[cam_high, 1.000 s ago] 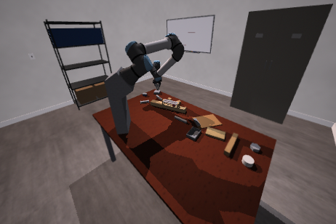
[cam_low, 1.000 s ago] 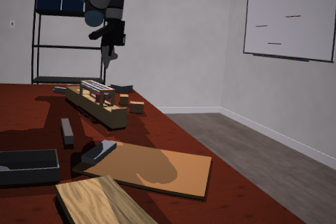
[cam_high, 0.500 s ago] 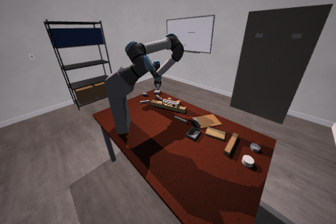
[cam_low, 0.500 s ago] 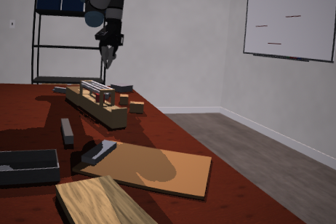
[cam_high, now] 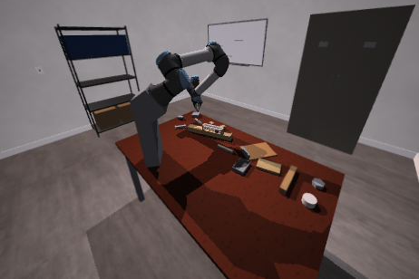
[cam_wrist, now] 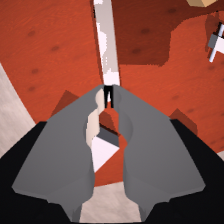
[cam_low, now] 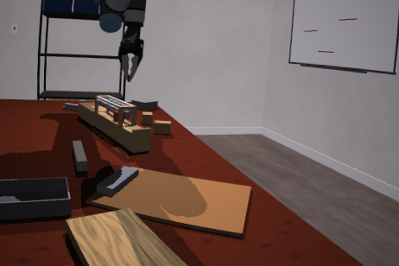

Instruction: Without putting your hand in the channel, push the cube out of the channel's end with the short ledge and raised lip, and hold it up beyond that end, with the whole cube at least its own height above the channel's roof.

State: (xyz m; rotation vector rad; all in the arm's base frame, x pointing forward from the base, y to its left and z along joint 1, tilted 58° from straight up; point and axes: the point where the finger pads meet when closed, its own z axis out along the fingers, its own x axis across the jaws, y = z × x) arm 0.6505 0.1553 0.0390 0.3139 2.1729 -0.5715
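Top cam sitting high and far back, looking down across whole room: arm (cam_high: pixel 190 62), full desk (cam_high: pixel 254 225), shelf rack (cam_high: pixel 63 41), whiteboard (cam_high: pixel 238 42).

Exterior cam sitting low at desk (cam_low: pixel 26 132) level, close in, looking along it toward rack (cam_low: pixel 43 33) and whiteboard (cam_low: pixel 345 24).

Wrist cam riding behind hand (cam_wrist: pixel 108 96), pointing straight down at desk (cam_wrist: pixel 50 40), very near.

Top and exterior sharing channel (cam_high: pixel 209 130) (cam_low: pixel 114 123) end of desk.

- Channel (cam_low: pixel 113 124): long tan wooden trough with a slatted roof on posts, lying flat on the red table (cam_low: pixel 276 236), near its far end.
- Cube: inside the channel, reddish, barely discernible under the roof.
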